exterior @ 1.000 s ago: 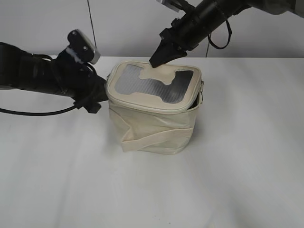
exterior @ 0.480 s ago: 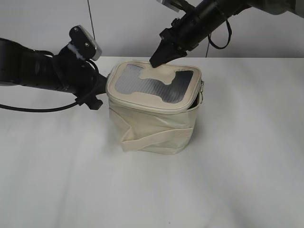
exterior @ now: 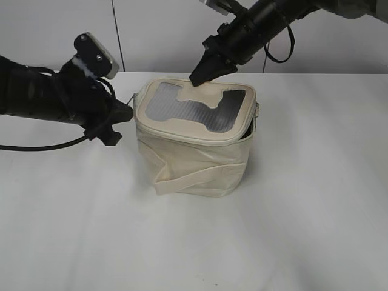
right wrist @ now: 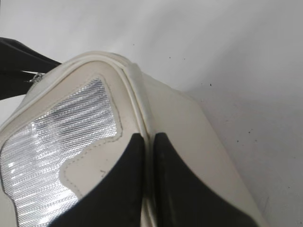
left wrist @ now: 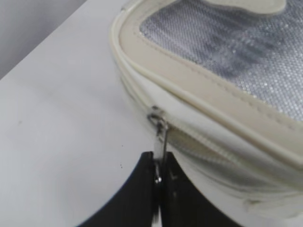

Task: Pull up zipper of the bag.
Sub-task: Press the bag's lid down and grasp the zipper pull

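The cream bag (exterior: 194, 154) stands mid-table, its grey ribbed top with the bone-shaped patch (exterior: 209, 100) facing up. My left gripper (exterior: 123, 113) is at the bag's left rim. In the left wrist view my left gripper (left wrist: 160, 163) is shut on a silver zipper pull (left wrist: 161, 137), which hangs from the slider on the cream zipper track (left wrist: 199, 144) under the lid rim. My right gripper (exterior: 199, 76) is at the lid's back edge. In the right wrist view my right gripper (right wrist: 148, 142) is shut on the lid's rim piping (right wrist: 137, 94).
The bag's wide cream strap (exterior: 200, 176) loops across its front side. A small metal piece (exterior: 258, 114) hangs at the bag's right rim. White tabletop (exterior: 303, 230) lies all round the bag, and a grey wall (exterior: 157, 36) stands behind it.
My left gripper has closed on the zipper pull at the bag's left rim. The right arm and the bag have stayed still.
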Controlling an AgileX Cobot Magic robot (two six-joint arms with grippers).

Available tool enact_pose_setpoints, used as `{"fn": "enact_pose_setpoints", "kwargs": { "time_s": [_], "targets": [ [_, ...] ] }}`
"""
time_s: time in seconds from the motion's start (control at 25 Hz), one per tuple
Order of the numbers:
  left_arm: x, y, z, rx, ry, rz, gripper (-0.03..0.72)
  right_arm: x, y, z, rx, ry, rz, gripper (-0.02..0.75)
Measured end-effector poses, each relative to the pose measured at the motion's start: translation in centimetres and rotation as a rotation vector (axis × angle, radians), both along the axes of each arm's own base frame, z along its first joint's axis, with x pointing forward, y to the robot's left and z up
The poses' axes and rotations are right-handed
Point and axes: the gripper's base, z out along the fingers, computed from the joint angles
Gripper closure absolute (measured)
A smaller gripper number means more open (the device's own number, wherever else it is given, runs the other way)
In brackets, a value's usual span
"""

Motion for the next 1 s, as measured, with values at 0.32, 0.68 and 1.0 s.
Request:
{"fn": "enact_pose_setpoints", "kwargs": {
  "time_s": [0.32,0.68,1.0],
  "targets": [
    [-2.3,0.9,1.5,-0.011,-0.009,0.021,0.696,0.0,0.0,0.0,0.002,0.009,-0.008,0.699],
    [-5.0,1.3,2.3,-0.061,0.02,0.042,0.697,0.0,0.1,0.0,0.003,0.022,-0.021,0.699],
    [-7.3,-0.9,2.1,-0.08,0.067,-0.007,0.697,0.0,0.0,0.0,0.001,0.03,-0.031,0.699]
  ]
}}
